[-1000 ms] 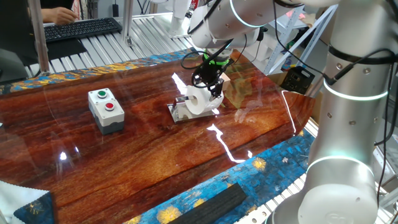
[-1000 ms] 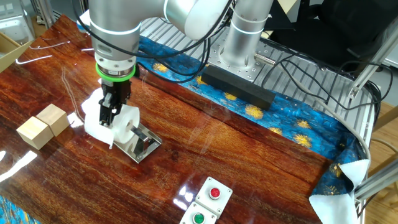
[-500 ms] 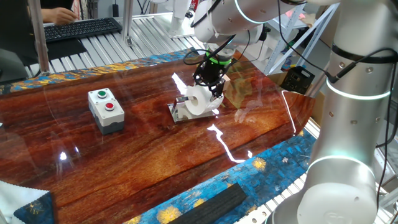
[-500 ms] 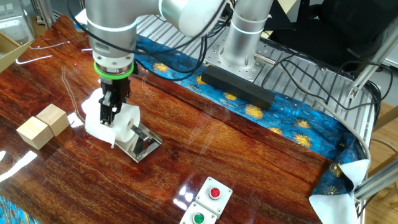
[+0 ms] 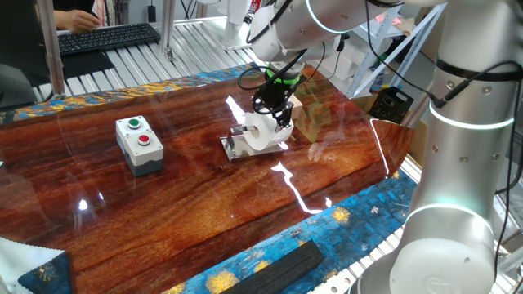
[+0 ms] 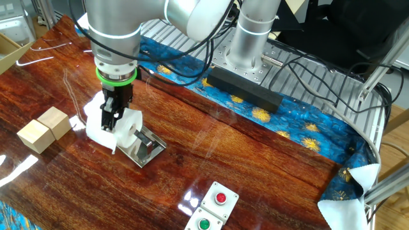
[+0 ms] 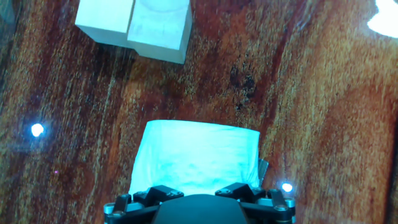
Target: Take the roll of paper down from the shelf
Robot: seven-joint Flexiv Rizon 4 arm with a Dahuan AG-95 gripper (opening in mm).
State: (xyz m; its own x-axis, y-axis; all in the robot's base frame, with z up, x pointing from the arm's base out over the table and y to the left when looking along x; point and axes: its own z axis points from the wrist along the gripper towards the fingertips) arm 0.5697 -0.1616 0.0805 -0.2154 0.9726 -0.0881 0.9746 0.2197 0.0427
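Observation:
The white roll of paper [image 5: 263, 131] sits on the small chrome shelf [image 5: 237, 149] in the middle of the wooden table. In the other fixed view the roll [image 6: 126, 126] rests on the shelf's shiny base plate [image 6: 147, 150]. My gripper [image 6: 110, 116] comes straight down onto the roll's far end, and its dark fingers appear closed on the paper. In the hand view the roll [image 7: 196, 155] fills the space right under the gripper. The fingertips are hidden by the paper there.
Two tan wooden blocks [image 6: 43, 128] lie just beyond the roll, also in the hand view [image 7: 134, 25]. A grey button box [image 5: 139, 144] stands to the left. A black bar [image 6: 243, 89] lies on the blue cloth near the robot base.
The upper arm has shifted slightly. The gripper and the roll stay in the same place on the shelf.

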